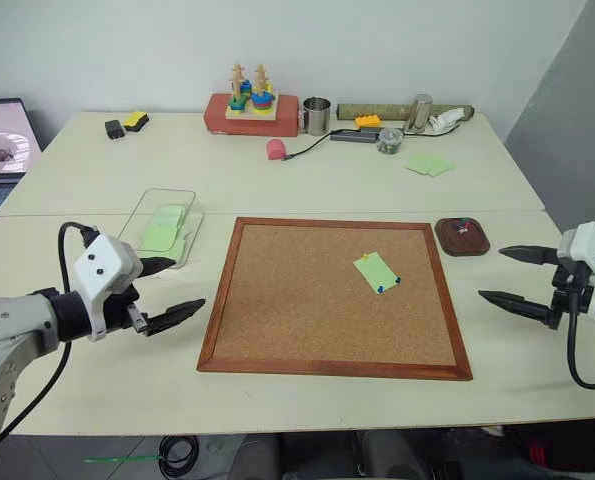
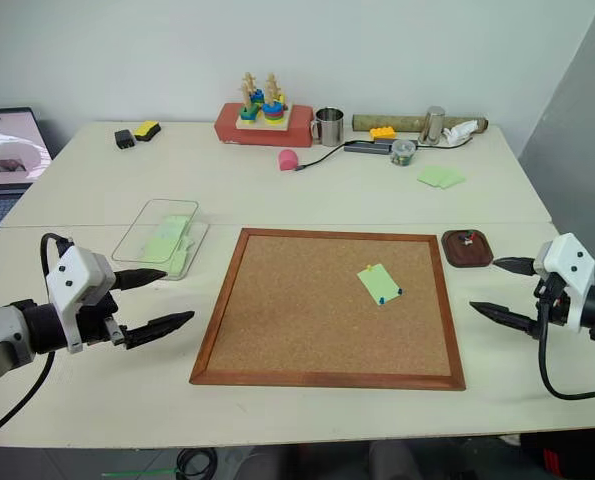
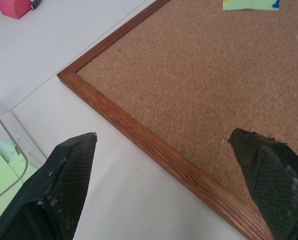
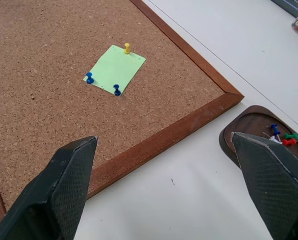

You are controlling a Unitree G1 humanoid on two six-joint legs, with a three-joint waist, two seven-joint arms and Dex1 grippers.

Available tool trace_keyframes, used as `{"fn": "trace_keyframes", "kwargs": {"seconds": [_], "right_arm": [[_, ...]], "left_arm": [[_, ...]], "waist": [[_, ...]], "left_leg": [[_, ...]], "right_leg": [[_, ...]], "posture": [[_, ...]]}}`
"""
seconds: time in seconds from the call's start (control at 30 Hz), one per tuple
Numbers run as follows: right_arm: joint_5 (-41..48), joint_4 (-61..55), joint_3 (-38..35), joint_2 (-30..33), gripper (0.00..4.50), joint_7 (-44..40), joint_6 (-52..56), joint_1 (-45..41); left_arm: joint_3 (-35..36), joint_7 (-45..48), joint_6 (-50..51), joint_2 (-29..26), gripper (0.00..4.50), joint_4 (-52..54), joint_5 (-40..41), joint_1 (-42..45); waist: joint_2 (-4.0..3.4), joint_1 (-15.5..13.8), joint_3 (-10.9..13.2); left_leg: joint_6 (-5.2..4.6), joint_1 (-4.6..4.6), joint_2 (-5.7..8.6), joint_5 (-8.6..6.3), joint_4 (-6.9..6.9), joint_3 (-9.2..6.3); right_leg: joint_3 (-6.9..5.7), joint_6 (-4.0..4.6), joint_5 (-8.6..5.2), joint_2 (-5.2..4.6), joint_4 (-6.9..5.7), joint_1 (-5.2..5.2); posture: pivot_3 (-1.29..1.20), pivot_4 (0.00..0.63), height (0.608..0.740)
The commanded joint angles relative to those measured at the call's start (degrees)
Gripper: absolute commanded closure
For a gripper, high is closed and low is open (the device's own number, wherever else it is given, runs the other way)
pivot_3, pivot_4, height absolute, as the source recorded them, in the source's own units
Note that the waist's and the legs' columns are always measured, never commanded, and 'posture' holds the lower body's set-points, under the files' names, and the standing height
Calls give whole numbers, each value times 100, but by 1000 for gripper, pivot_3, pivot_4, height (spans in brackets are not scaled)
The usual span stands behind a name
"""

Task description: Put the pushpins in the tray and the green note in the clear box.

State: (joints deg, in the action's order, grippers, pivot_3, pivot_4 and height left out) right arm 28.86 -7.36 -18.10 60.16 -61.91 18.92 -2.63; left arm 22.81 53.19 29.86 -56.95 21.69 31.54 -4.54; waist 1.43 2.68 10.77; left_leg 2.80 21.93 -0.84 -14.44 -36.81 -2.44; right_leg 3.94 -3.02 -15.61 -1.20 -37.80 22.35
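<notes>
pushpins [image 4: 117, 90] are seen on the green note [image 4: 114, 69], which is pinned to the cork board [image 1: 307, 300] a little right of its middle: 1 yellow pin at the note's far corner and 2 blue pins along its near edge, as counted in the right wrist view. the note is held flat against the cork, tilted relative to the wooden frame. the tray [image 1: 462, 238] is set on the table [image 1: 277, 180] just beside the board's far right corner, apart from the frame, and a few small pins, blue, red and green, are already held in it. the clear box [image 1: 162, 226] is placed beside the board's far left corner, with pale green notes lying inside it. the left gripper [image 1: 167, 290] is held above the table just left of the board's frame, near the clear box, its 2 black fingers spread wide and nothing grasped between them. the right gripper [image 1: 512, 275] is held above the table right of the board, near the tray, its fingers likewise spread apart and nothing gripped. a pair of green notes [image 1: 430, 165] is seen farther back on the table, well apart from the board.
</notes>
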Motion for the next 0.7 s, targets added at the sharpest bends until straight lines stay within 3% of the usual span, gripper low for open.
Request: {"fn": "trace_keyframes", "kwargs": {"seconds": [0.03,0.7], "right_arm": [[-10,-56,-179,-25,21,13,-39,-122],[-157,-121,-221,-176,21,25,-104,-83]], "left_arm": [[196,87,-44,-23,0,14,39,81],[52,190,-106,101,0,-229,-134,294]], "waist": [[0,1,0],[0,-5,0]], "left_leg": [[0,-1,0,0,0,0],[0,0,1,0,-2,1]], "right_leg": [[1,0,0,0,0,0],[2,-5,3,-1,-4,-1]], "posture": [[0,150,740],[0,150,740]]}}
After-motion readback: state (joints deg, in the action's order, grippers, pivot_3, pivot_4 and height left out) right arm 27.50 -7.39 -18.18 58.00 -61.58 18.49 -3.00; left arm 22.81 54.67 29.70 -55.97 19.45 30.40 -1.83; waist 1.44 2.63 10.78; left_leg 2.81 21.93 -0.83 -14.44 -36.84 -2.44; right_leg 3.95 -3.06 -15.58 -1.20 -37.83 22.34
